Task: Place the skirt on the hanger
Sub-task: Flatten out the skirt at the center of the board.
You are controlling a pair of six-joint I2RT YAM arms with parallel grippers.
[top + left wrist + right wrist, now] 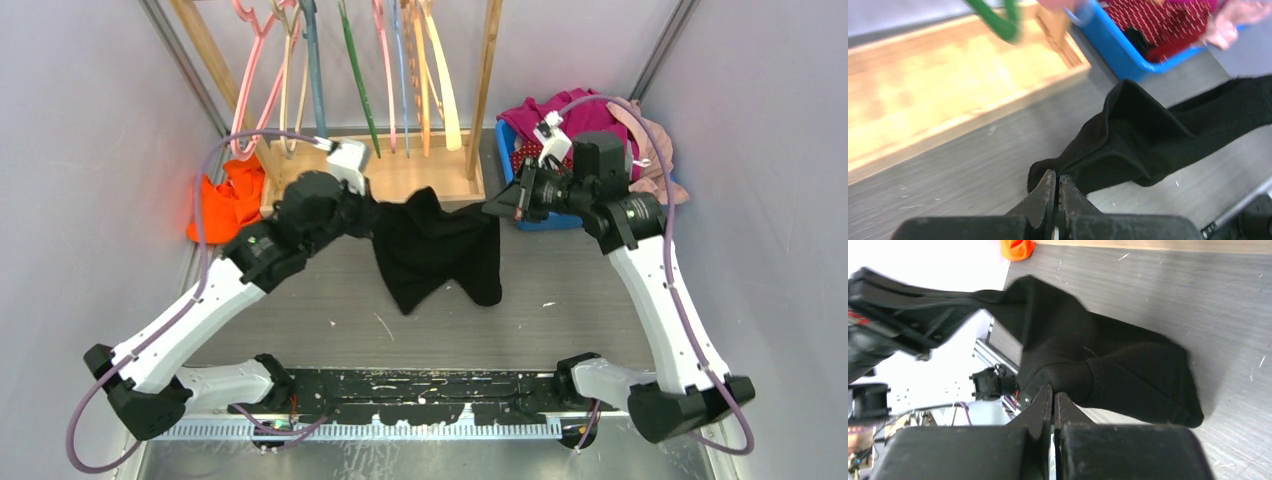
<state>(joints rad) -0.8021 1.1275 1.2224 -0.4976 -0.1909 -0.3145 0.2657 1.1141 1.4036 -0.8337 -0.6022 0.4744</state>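
A black garment (435,250) hangs stretched between my two grippers above the grey table. My left gripper (374,215) is shut on its left corner; the left wrist view shows the closed tips (1057,176) pinching black cloth (1168,135). At the other end my right gripper (492,208) is shut on the right corner, tips (1053,390) biting the fabric (1108,360). The dark red, white-dotted skirt (522,155) lies in the blue basket (545,220), apart from both grippers, and also shows in the left wrist view (1158,25). The thin pink hanger (252,85) hangs on the rack at the back left.
A wooden rack base (420,175) stands behind the garment, with several hangers above it, one of them green (358,80). An orange cloth (228,200) lies at the back left. Magenta (570,115) and pale pink (650,150) garments fill the basket.
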